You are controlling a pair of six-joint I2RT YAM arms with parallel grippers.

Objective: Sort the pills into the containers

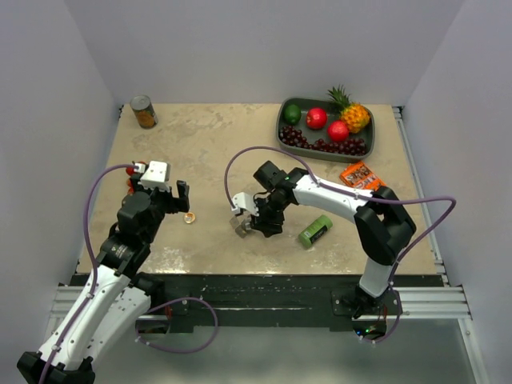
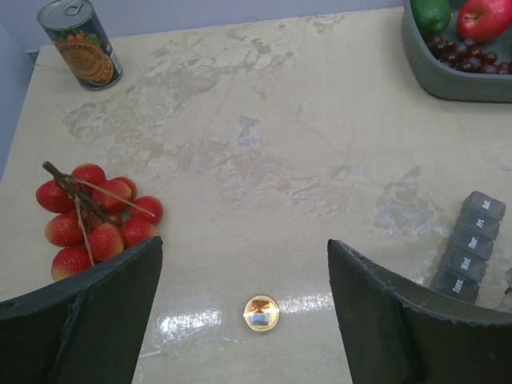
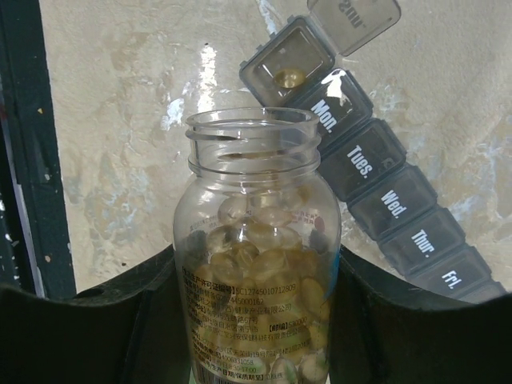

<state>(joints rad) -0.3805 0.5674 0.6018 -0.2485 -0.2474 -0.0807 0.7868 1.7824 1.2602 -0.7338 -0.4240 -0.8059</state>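
Partly hidden: containers (image 3: 376,172) end behind right fingers (image 3: 424,336) clamping bottle (image 3: 256,264).

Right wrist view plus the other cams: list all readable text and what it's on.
"Mon.": pill organizer, lid beside the open lid
"Tues.": next lid
"Wed.": next lid
"Thur.": next lid
"Fri.": next lid
Probably "Sun.", upside down and cut off: the open lid
Print too small to read: bottle label
Blurred, unreadable: can, orange packet, organizer lids in the left wrist view

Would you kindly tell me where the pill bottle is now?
Right wrist view: the pill bottle is in the right gripper, mouth beside the organizer's open end compartment.
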